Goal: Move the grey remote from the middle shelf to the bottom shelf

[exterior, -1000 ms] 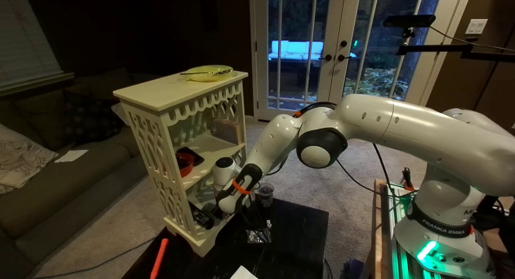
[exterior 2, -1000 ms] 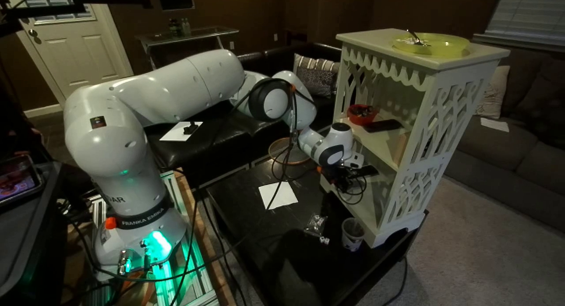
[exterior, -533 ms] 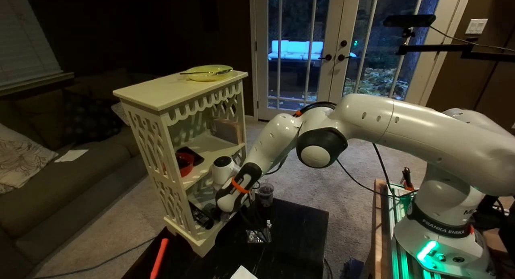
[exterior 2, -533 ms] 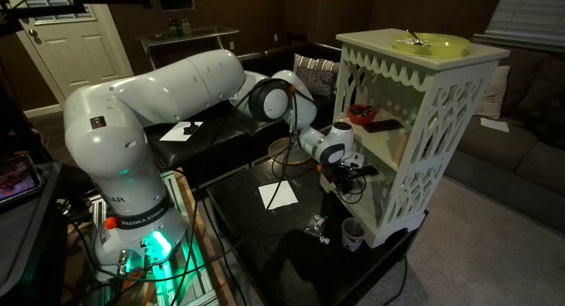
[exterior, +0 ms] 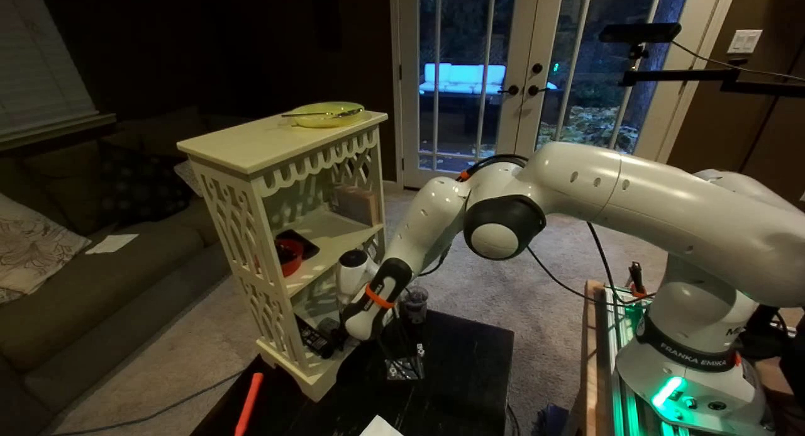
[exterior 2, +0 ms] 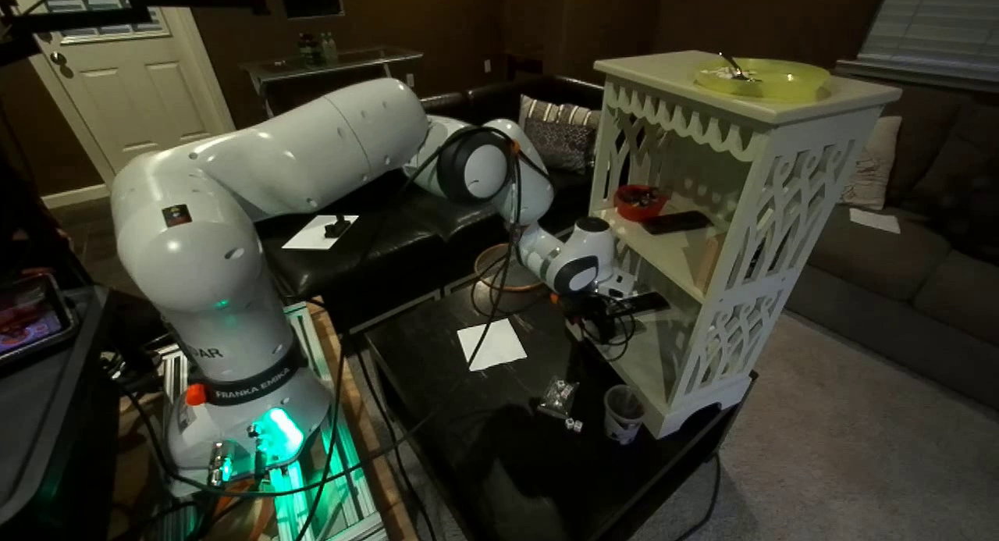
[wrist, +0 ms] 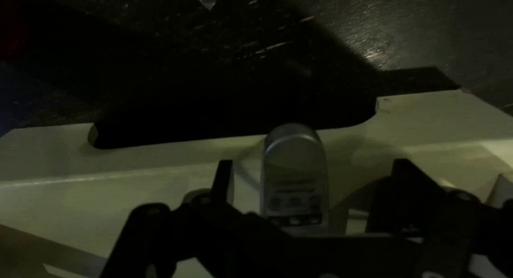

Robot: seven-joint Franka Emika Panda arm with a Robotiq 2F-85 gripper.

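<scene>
In the wrist view the grey remote (wrist: 294,169) lies with its rounded end at the front edge of the bottom shelf (wrist: 120,201); its near end is hidden behind the gripper's body. My gripper (wrist: 313,165) stands open around it, with a visible gap on each side. The left finger (wrist: 223,181) is closer to the remote than the right finger (wrist: 394,197). In an exterior view the gripper (exterior 2: 605,322) is at the front of the bottom shelf (exterior 2: 654,357), below the middle shelf (exterior 2: 663,252). I cannot make out the grey remote in either exterior view.
On the middle shelf sit a red bowl (exterior 2: 640,203), a black flat object (exterior 2: 677,222) and a box-like item (exterior: 353,203). A black handset (exterior: 313,340) leans at the bottom shelf's side. A cup (exterior 2: 624,416) and a plastic bag (exterior 2: 558,398) rest on the black table (exterior 2: 437,393).
In both exterior views the hand has drawn back slightly from the stand, and the arm's forward links have shifted with it. The objects on the middle shelf have stayed where they were.
</scene>
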